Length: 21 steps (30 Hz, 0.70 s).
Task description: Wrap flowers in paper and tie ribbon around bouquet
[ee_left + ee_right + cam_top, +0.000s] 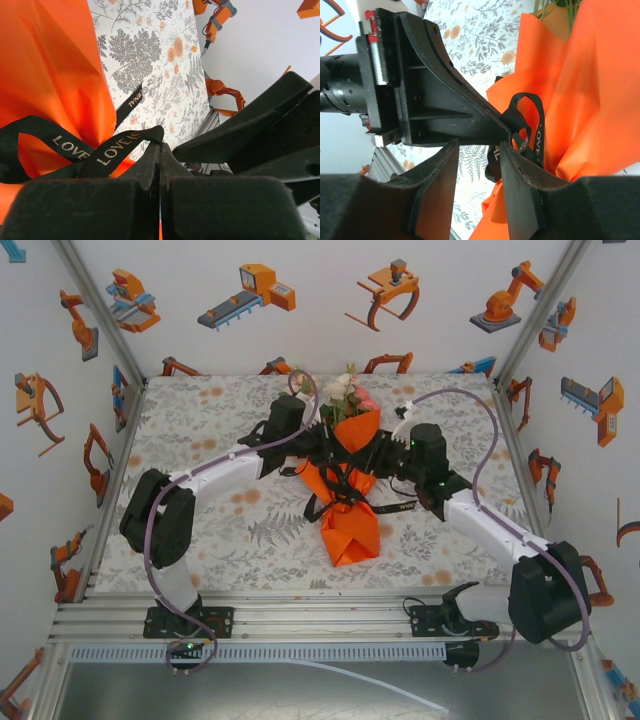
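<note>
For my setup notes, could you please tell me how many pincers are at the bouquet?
2. The left pincer is shut on the ribbon left of the bouquet; the right pincer stands open at its right. None seems hidden.

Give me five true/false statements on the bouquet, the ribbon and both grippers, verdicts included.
1. The flowers are wrapped in orange paper. True.
2. The ribbon is plain white. False: it is black with pale lettering.
3. The left gripper is shut on the ribbon. True.
4. The right gripper has its fingers pressed together. False: they stand apart with a clear gap between them.
5. The bouquet stands upright. False: it lies flat on the table, blooms toward the far side.
</note>
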Each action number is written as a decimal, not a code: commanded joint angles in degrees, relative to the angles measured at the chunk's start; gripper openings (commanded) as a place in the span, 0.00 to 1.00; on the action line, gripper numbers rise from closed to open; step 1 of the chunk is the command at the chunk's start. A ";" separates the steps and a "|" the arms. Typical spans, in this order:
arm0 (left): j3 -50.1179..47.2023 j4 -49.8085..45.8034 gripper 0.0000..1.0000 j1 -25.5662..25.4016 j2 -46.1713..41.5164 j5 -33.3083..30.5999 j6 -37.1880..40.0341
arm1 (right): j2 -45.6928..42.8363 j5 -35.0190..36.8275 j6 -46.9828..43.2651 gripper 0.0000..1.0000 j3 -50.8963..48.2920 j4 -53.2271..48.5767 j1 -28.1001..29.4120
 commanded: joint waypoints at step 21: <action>0.37 0.06 0.00 0.50 -1.88 0.89 -0.39 | 4.58 -0.04 -5.72 0.21 -4.01 18.03 0.43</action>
